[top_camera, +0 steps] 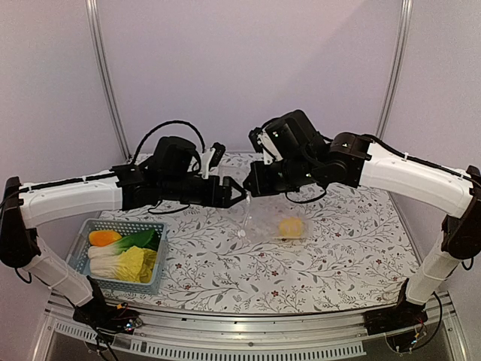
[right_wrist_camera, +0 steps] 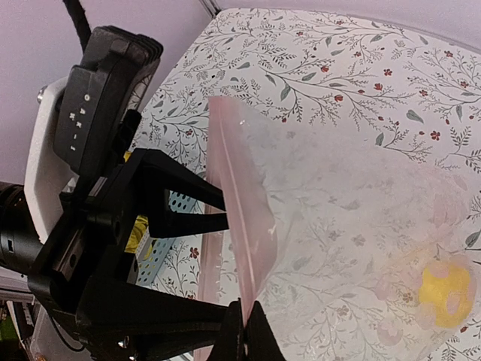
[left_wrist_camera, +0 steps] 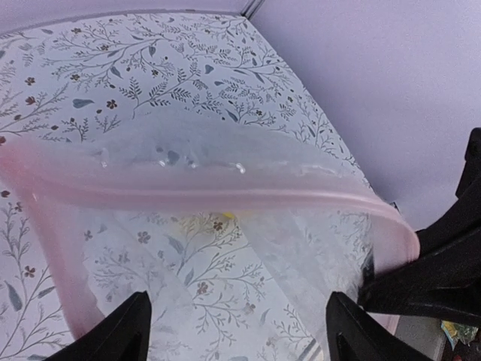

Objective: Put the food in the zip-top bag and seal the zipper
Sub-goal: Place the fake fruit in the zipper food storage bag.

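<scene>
Bag (top_camera: 267, 218) on table (top_camera: 338, 256), mouth end raised off cloth. Right gripper (right_wrist_camera: 244, 331) pinched tight on bag's mouth edge, holding it up. Left gripper (left_wrist_camera: 239, 301) jaws spread wide, nothing clamped, just at bag mouth; pink zipper (left_wrist_camera: 225, 197) strip arcs across ahead of its fingers; contact with plastic unclear. Yellow fruit (top_camera: 291, 227) inside bag, at end away from mouth. Basket (top_camera: 124, 223) well left of bag, holding orange fruit (top_camera: 104, 238), bok choy (top_camera: 143, 241) and cabbage (top_camera: 137, 263), side by side.

Left gripper (top_camera: 234, 194) and right gripper (top_camera: 254, 184) meet at zip-top bag (top_camera: 263, 222) mouth, mid-bench (top_camera: 338, 256). Yellow fruit (top_camera: 291, 227) inside bag. Basket (top_camera: 161, 259) near left: orange fruit (top_camera: 104, 238), bok choy (top_camera: 141, 241), napa cabbage (top_camera: 137, 264).
</scene>
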Robot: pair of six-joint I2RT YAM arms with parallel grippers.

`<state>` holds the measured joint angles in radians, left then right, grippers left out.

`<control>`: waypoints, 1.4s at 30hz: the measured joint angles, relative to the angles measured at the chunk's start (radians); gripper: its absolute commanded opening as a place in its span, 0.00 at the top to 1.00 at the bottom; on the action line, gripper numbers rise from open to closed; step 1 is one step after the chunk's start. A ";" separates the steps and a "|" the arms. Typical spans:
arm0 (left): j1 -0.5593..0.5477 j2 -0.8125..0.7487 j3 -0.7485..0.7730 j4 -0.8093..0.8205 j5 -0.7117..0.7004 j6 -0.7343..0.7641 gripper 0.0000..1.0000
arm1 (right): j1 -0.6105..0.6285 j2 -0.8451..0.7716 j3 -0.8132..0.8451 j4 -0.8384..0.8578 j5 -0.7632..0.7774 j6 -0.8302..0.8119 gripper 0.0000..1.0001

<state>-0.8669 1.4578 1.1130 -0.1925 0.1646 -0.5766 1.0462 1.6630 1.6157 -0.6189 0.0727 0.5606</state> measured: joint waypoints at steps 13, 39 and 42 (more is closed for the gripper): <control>-0.004 -0.064 -0.018 0.008 0.000 0.029 0.20 | 0.000 0.000 -0.011 0.008 0.030 0.006 1.00; 0.495 -0.662 -0.391 -0.355 -0.260 -0.161 0.01 | 0.000 -0.011 -0.033 0.007 0.072 0.023 1.00; 0.588 -0.716 -0.452 -0.373 -0.256 -0.185 0.00 | 0.000 -0.012 -0.033 0.007 0.071 0.020 1.00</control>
<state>-0.2787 0.7414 0.6605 -0.5652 -0.0917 -0.7616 1.0462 1.6512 1.5826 -0.6117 0.1440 0.5808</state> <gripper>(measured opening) 0.995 0.006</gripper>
